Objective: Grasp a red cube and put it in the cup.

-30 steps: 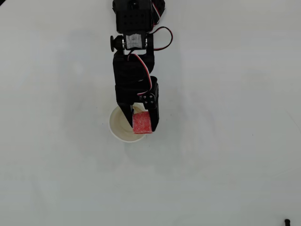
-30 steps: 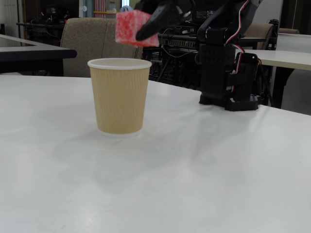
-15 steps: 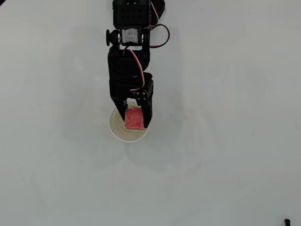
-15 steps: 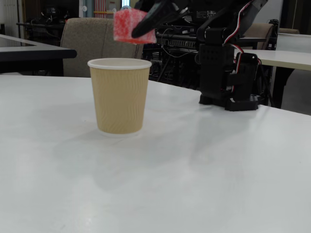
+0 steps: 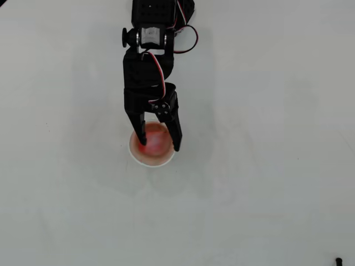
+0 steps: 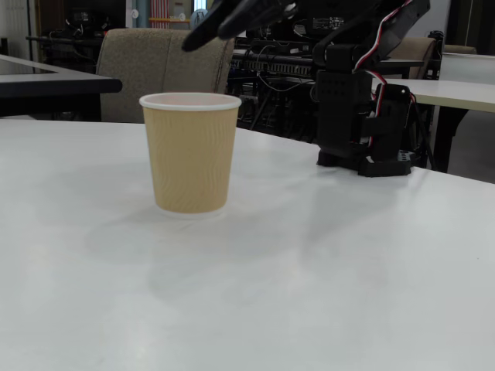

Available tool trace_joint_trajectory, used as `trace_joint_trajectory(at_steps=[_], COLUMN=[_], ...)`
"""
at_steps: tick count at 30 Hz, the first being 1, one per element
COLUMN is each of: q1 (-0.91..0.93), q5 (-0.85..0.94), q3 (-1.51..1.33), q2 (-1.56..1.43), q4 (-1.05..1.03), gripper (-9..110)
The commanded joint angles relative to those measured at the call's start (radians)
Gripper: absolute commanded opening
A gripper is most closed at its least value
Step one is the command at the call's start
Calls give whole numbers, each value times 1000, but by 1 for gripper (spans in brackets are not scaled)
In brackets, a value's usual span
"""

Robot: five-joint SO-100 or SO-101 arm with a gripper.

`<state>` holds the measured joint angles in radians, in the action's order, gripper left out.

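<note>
Down inside the cup [image 5: 136, 157], directly below the spread claw [image 5: 160, 146] in the overhead view: the red cube [image 5: 157, 141], blurred, pink-red against the cream inside, framed between the two black fingers. Hidden in the fixed view behind the tan ribbed wall of the cup [image 6: 190, 154], white rolled rim showing only a faint pink tint within. Claw released, jaws parted and holding nothing; in the fixed view hovering above the rim, apart from it, tips [image 6: 203, 32] pointing down and to the left. Behind the claw, the black arm [image 5: 147, 72] stretched straight out from its base at the top edge of the overhead view, red, white and black wires looping beside a servo. No writing legible on cup, cube or arm. White table [image 5: 266, 183] all around, cup standing upright on it; beyond the claw in the fixed view, the arm's base [image 6: 360, 116] on the table, and a beige chair [image 6: 147, 69] farther back.
</note>
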<state>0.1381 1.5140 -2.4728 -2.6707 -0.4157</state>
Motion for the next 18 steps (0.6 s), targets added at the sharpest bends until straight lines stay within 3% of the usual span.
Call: trace_joint_trajectory(at_steps=[1,9,18], q1=[2,55,164], q5=[-6,-54,-256], q3=[66,94,163], q2=[-26,-38,-61], q4=[-2,-101,-336], gripper=[26,25,11])
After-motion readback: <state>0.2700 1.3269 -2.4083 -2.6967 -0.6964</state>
